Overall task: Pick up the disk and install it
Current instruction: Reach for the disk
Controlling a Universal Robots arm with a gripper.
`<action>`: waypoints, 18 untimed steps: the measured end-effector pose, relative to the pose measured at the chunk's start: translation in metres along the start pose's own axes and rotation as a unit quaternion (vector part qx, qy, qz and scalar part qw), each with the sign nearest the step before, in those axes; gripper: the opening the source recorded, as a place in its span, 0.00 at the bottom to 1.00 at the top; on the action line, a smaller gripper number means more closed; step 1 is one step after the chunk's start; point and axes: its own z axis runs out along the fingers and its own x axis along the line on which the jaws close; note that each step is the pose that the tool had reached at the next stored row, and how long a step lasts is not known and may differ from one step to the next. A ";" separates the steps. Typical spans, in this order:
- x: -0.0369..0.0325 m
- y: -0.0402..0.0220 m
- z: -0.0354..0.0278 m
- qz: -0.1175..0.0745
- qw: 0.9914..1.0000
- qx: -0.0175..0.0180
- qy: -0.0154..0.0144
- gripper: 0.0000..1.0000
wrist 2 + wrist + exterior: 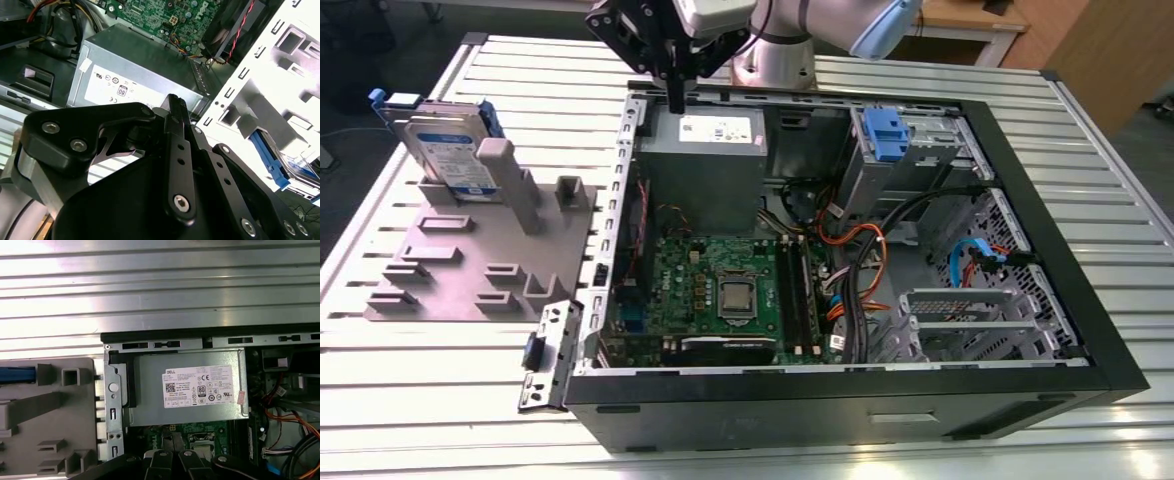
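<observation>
The end effector hangs over the back edge of the open computer case, just above the power supply. Its fingers are pressed together with nothing between them, as the second wrist view also suggests. It looks like a transit pose, high enough to clear the case wall.

The disk is well apart from it, in the upper left of the exterior view. It stands on edge in a slot of the grey fixture on the slatted worktop, probably so that its flat faces are open to a grasp from above. The case lies on its side with the panel off, leaving the motherboard and the drive cage with its blue latch reachable.

The fixture's posts hide the disk's lower part. In the second wrist view the arm's own dark linkage covers much of the scene, leaving a blue rail of the disk. Which bay is to receive it I cannot tell.
</observation>
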 end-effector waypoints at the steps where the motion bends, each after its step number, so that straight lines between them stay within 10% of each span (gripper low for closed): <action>1: 0.0003 0.0000 0.0003 0.000 1.000 0.000 0.000 0.11; 18: 0.0054 -0.0006 0.0039 0.000 1.000 0.000 0.000 0.11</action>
